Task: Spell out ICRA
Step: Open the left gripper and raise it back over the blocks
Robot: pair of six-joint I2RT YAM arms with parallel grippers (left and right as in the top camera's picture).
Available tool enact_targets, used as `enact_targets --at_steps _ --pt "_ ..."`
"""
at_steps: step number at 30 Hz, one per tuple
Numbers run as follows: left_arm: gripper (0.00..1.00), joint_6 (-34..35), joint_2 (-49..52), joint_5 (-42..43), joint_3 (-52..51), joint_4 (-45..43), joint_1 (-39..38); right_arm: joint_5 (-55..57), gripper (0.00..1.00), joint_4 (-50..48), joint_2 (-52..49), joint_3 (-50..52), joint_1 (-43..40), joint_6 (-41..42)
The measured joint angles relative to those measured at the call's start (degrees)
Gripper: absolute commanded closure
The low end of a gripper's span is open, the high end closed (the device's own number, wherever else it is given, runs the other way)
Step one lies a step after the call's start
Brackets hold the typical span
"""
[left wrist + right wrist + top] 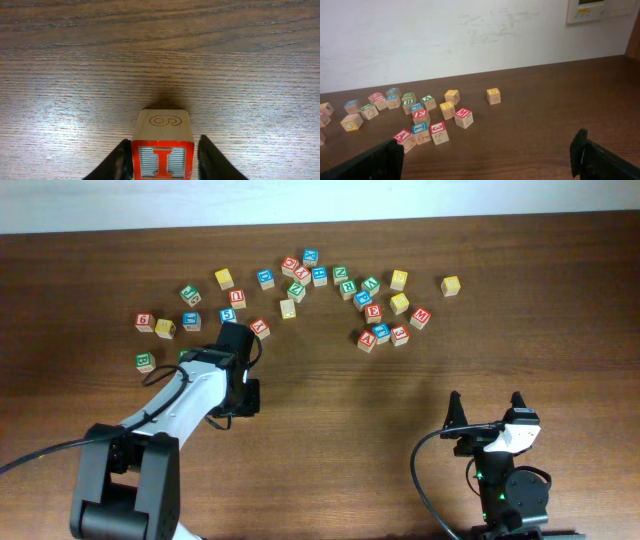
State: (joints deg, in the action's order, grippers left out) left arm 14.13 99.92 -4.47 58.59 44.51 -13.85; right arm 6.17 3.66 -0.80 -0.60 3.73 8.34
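Red "I" cube [162, 159] sits centred between the left jaws, clamped or merely flanked cannot be told; right jaws gape empty; best set it square, face up, on the counter [160, 60] just ahead.

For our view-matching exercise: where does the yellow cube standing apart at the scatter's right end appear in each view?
Overhead: yellow cube, upper right, apart from the scatter.
Left wrist: not in it.
Right wrist: centre, the rightmost cube.
Shared landmark: red-faced cube nearby, in overhead and right wrist.
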Motion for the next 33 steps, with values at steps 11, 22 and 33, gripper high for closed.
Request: enact_targets --at_steps 11,22,33 --pt "0.07 -0.1 0.0 0.1 0.0 0.0 0.1 0.0 0.02 0.0 0.0 0.0 0.0 0.0" --pt "1.0 1.5 0.0 3.7 29.7 15.2 4.2 0.0 0.02 0.0 0.0 0.0 0.0 0.0" --pt "0.5 1.8 -1.0 6.1 61.1 32.8 3.3 0.0 0.02 0.0 0.0 0.0 0.0 0.0"
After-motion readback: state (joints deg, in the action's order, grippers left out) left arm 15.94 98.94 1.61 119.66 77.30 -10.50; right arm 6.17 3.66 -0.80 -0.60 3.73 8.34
